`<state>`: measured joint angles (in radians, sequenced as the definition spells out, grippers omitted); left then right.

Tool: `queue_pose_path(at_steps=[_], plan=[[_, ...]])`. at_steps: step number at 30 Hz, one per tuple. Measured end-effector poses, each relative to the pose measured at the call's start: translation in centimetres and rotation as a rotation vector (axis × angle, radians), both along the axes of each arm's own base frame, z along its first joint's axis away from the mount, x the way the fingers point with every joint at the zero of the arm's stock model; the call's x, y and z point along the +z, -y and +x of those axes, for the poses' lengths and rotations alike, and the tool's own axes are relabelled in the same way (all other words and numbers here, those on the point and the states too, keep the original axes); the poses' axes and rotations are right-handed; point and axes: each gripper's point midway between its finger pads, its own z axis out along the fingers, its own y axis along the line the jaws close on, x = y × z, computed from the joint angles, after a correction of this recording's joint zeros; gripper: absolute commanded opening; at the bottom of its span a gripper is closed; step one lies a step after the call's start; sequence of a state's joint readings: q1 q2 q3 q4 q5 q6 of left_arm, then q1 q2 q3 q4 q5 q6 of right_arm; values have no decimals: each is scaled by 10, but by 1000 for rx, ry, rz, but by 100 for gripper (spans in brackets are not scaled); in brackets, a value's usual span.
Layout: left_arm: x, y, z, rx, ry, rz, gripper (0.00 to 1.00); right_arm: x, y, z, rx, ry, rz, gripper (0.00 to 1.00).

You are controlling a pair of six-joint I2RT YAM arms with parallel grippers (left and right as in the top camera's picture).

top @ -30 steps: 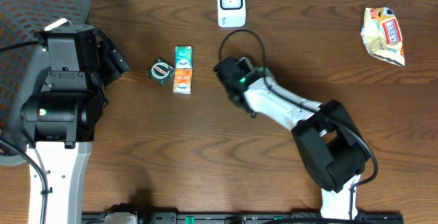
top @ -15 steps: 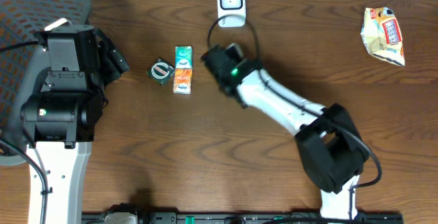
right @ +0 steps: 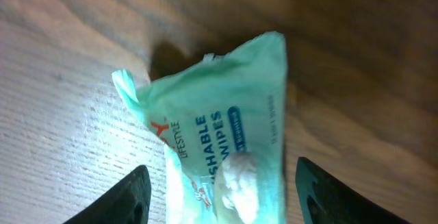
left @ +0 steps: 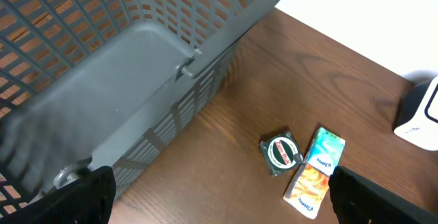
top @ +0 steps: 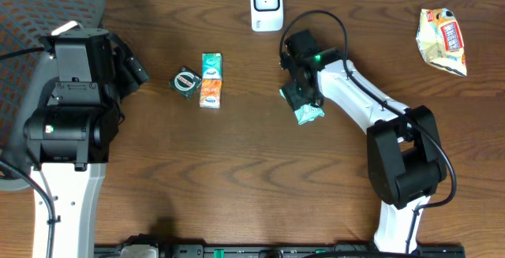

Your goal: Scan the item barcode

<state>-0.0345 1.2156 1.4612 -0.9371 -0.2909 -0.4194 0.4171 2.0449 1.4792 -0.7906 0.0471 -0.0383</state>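
Observation:
A mint-green flushable wipes pack [top: 308, 114] [right: 219, 142] lies on the wooden table. My right gripper [top: 303, 94] [right: 220, 200] hovers over it, open, one dark finger [right: 126, 196] on each side of the pack with a gap to it. The white barcode scanner [top: 267, 4] stands at the table's back edge, up and left of that gripper; its corner shows in the left wrist view too [left: 421, 114]. My left gripper [top: 132, 69] [left: 219, 207] stands wide open over the basket's edge at the far left, holding nothing.
A green-and-orange packet [top: 210, 80] [left: 313, 172] and a small dark packet with a round label [top: 185, 81] [left: 280, 153] lie left of centre. A crumpled snack bag [top: 442, 39] is at the back right. A grey mesh basket [top: 31, 13] [left: 137, 59] sits far left.
The right arm shifted only a little. Its jaws widened, and the wipes pack now shows on the table under it. The left arm stayed put.

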Motion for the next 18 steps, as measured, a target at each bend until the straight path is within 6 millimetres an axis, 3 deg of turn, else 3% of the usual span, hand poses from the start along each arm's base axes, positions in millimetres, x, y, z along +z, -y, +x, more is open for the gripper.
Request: queue_pose_path(at_steps=[3,8,10,14,18], plan=[[0,0,0,0,0,0,98,-12,-2,-3,9,3,19,61],[0,0,0,0,0,0,98,-27,-1,-15,4,-28,31,25],[0,0,0,0,-1,0,98,-27,-2,-15,-7,-29,41,20],[0,0,0,0,0,0,97,-22,-4,-13,-36,-31,53,3],[0,0,0,0,-1,0,98,8,-18,18,-73,56,105,1]])
